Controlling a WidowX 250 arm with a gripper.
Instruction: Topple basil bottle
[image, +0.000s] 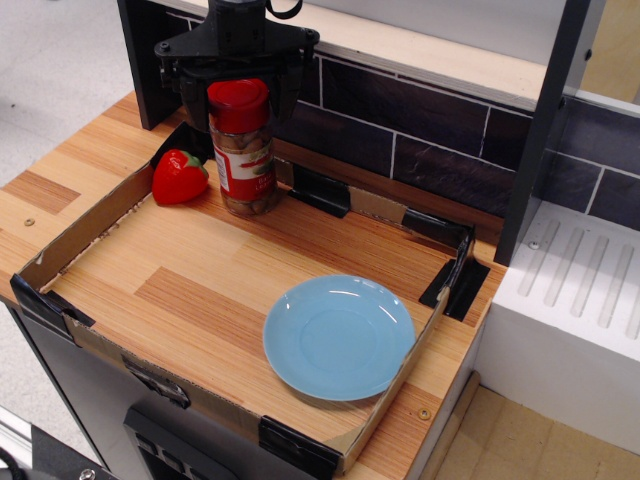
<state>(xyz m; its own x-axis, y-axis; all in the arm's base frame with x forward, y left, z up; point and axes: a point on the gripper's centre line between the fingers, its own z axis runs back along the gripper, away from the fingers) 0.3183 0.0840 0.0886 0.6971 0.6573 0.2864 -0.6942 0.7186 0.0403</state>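
While the tall clear basil bottle with its wide red screw lid and red-and-white label stood upright at the back left of the shallow cardboard tray, the black gripper hung directly above and behind its lid. Its jaws appeared spread wider than the lid, one on each side, gripping nothing, though whether they touched the lid could not be told. A small red strawberry-shaped toy lay just beside the bottle on its left, and a round light-blue plate sat well apart toward the front right. The bottle looked rigid, smooth-sided and top-heavy on a narrow base, probably light. A push high up, at the lid or shoulder, would likely tip it; the open wooden tray floor to its right offered room to fall.
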